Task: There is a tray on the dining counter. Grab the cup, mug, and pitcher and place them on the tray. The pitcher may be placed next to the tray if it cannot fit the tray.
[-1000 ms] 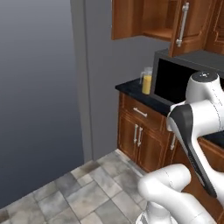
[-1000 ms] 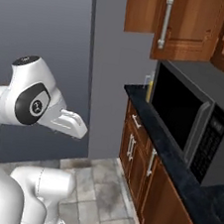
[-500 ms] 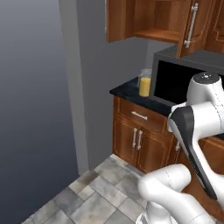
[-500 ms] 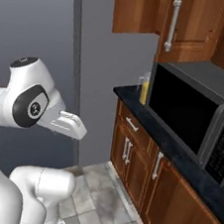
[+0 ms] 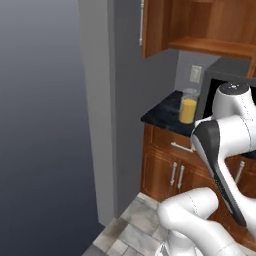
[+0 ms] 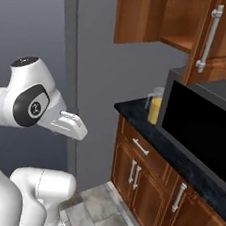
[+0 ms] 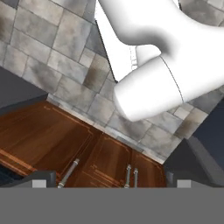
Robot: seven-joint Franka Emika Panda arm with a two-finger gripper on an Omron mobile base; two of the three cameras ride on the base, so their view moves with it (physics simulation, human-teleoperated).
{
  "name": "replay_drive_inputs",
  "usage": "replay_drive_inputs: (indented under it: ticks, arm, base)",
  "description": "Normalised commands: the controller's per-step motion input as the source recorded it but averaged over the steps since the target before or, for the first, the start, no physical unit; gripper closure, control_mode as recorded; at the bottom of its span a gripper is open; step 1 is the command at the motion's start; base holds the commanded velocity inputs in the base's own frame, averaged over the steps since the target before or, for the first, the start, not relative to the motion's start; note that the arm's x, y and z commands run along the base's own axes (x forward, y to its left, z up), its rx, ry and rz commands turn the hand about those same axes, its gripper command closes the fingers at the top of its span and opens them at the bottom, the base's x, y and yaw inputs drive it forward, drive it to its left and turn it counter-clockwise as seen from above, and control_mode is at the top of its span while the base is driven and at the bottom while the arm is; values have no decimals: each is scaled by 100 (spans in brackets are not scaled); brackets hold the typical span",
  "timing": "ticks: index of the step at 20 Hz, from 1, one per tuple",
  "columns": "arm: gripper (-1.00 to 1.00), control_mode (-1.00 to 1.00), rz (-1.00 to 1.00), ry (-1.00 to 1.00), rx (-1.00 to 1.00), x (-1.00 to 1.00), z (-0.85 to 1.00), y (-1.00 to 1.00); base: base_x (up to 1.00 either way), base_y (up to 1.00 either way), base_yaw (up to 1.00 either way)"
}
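Note:
The pitcher (image 5: 188,106) is a clear glass cylinder with orange liquid in its lower half. It stands upright on the black wall counter beside the microwave, and the right base view shows the pitcher (image 6: 155,106) at the counter's left end. In the hand view my gripper (image 7: 114,181) is open with nothing between its fingertips. It looks down at the tiled floor and the wooden cabinet doors, far from the pitcher. The tray, the cup, the mug and the dining counter are out of view.
A black microwave (image 6: 203,132) fills the counter to the right of the pitcher. Wood cabinets (image 5: 170,167) stand below, and an upper cabinet with an open door (image 6: 147,18) hangs above. A grey wall pillar (image 5: 102,110) rises to the left, over the tiled floor (image 7: 57,48).
The whole scene has shifted and grown in both base views, so the base has driven nearer to the counter end. The arm keeps its pose and the gripper stays open.

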Motion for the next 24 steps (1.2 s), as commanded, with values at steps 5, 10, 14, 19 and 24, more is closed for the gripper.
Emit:
replay_drive_inputs:
  ticks: [5,10,14,19,24]
  arm:
    - [-100,100,0,0,0,0,0,0]
    - [-100,100,0,0,0,0,0,0]
    - [-100,100,0,0,0,0,0,0]
    - [-100,100,0,0,0,0,0,0]
    - [-100,100,0,0,0,0,0,0]
  base:
    - [39,35,-38]
    - [41,25,-45]
    - [31,42,-45]
    - [28,59,-39]
    - [49,57,-30]
